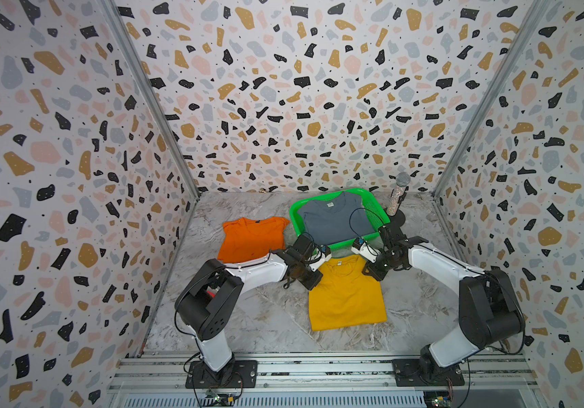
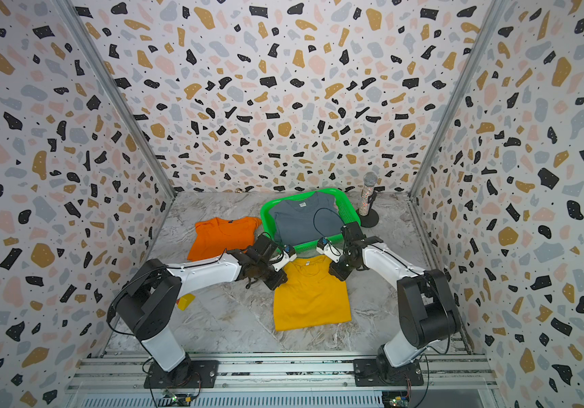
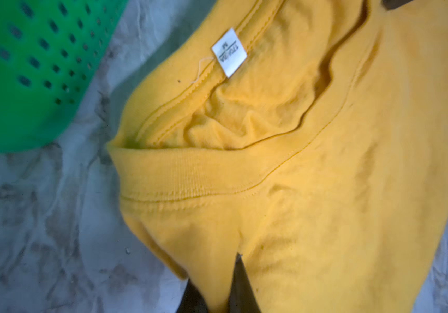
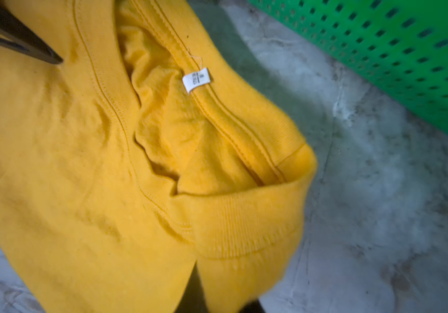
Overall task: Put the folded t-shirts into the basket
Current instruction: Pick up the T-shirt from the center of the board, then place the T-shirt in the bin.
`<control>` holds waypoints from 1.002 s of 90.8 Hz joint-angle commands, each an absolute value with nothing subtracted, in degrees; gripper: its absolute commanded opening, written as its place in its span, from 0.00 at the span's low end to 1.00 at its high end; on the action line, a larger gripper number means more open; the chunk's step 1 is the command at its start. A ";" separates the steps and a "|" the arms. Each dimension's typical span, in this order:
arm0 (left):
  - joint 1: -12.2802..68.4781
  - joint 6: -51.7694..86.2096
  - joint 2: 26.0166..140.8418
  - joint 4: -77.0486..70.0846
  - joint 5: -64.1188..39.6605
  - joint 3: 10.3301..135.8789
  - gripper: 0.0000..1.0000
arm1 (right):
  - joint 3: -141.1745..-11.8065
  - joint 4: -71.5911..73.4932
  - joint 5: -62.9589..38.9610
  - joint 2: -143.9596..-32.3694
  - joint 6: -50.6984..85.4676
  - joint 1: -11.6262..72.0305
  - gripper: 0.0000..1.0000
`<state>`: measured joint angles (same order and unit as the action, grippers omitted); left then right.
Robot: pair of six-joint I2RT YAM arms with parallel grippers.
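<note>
A mustard yellow folded t-shirt point(image 1: 347, 296) point(image 2: 310, 298) lies on the marble table in front of the green basket point(image 1: 294, 216) point(image 2: 265, 217). My left gripper point(image 1: 318, 272) point(image 3: 214, 281) is shut on its left shoulder, and yellow cloth is bunched between the dark fingers. At the other shoulder my right gripper point(image 1: 369, 267) point(image 4: 222, 295) is shut on the fabric as well. A grey-blue t-shirt point(image 1: 332, 220) point(image 2: 302, 220) fills the basket. An orange folded t-shirt point(image 1: 251, 240) point(image 2: 221, 240) lies left of the basket.
A glittery microphone point(image 1: 399, 196) point(image 2: 368, 196) stands upright on a black round base just right of the basket. A small yellow block point(image 2: 186, 302) lies under the left arm. Patterned walls enclose three sides. A metal rail runs along the front.
</note>
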<state>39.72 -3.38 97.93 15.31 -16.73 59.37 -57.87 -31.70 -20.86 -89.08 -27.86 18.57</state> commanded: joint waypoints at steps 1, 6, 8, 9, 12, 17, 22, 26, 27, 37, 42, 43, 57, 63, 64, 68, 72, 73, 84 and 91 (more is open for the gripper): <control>39.08 -4.11 94.53 14.33 -19.51 58.61 0.00 | -57.42 -31.46 -20.15 -84.92 -27.78 18.81 0.00; 38.82 -4.54 93.61 14.54 -20.08 58.62 0.00 | -57.39 -31.61 -19.97 -83.47 -28.09 18.81 0.00; 38.73 -4.83 93.19 14.58 -20.34 58.62 0.00 | -57.44 -31.74 -19.85 -82.90 -28.12 18.81 0.00; 38.70 -4.92 93.00 14.63 -20.45 58.62 0.00 | -57.46 -31.82 -19.77 -82.54 -28.16 18.81 0.00; 38.55 -5.33 92.33 14.74 -20.75 58.67 0.00 | -57.48 -31.96 -19.49 -81.62 -28.39 18.81 0.00; 38.29 -6.02 91.22 14.85 -21.12 58.71 0.00 | -57.64 -32.06 -18.81 -79.89 -28.74 18.81 0.00; 38.11 -6.84 90.20 14.93 -21.62 58.83 0.00 | -57.73 -32.16 -18.13 -78.10 -29.25 18.81 0.00; 37.99 -7.54 89.62 15.44 -22.20 59.41 0.00 | -57.86 -32.19 -17.51 -76.62 -29.62 18.81 0.00; 37.98 -7.77 89.50 15.67 -22.35 59.59 0.00 | -57.89 -32.18 -17.37 -76.32 -29.75 18.81 0.00; 37.81 -9.15 88.53 18.88 -23.40 62.34 0.00 | -58.94 -32.48 -16.15 -73.41 -30.87 18.81 0.00; 37.74 -9.45 87.92 19.95 -23.43 63.71 0.00 | -60.20 -32.92 -15.43 -72.49 -31.14 18.79 0.00; 37.72 -9.51 87.73 20.13 -23.40 63.89 0.00 | -60.55 -32.98 -15.27 -72.37 -31.13 18.80 0.00; 37.53 -10.21 85.68 20.58 -22.08 66.79 0.00 | -65.62 -34.24 -12.49 -71.63 -32.17 18.81 0.00; 37.32 -10.01 85.63 20.64 -21.34 68.22 0.00 | -68.16 -34.47 -10.96 -72.03 -32.54 18.81 0.00; 37.29 -9.93 85.66 20.65 -21.35 68.48 0.00 | -68.58 -34.51 -10.76 -72.18 -32.62 18.81 0.00; 36.98 -9.46 85.98 20.71 -21.30 69.51 0.00 | -70.15 -34.59 -9.82 -72.58 -32.76 18.81 0.00; 36.80 -8.87 86.55 20.72 -21.48 70.60 0.00 | -71.71 -34.58 -8.95 -73.06 -32.83 18.80 0.00; 36.77 -8.79 86.69 20.73 -21.55 70.85 0.00 | -72.20 -34.61 -8.74 -73.22 -32.85 18.80 0.00; 36.35 -8.47 88.72 21.18 -21.22 74.69 0.00 | -76.98 -34.55 -5.65 -75.94 -33.12 18.81 0.00; 35.90 -8.59 90.47 21.18 -20.69 77.31 0.00 | -79.92 -34.54 -3.88 -78.37 -33.07 18.81 0.00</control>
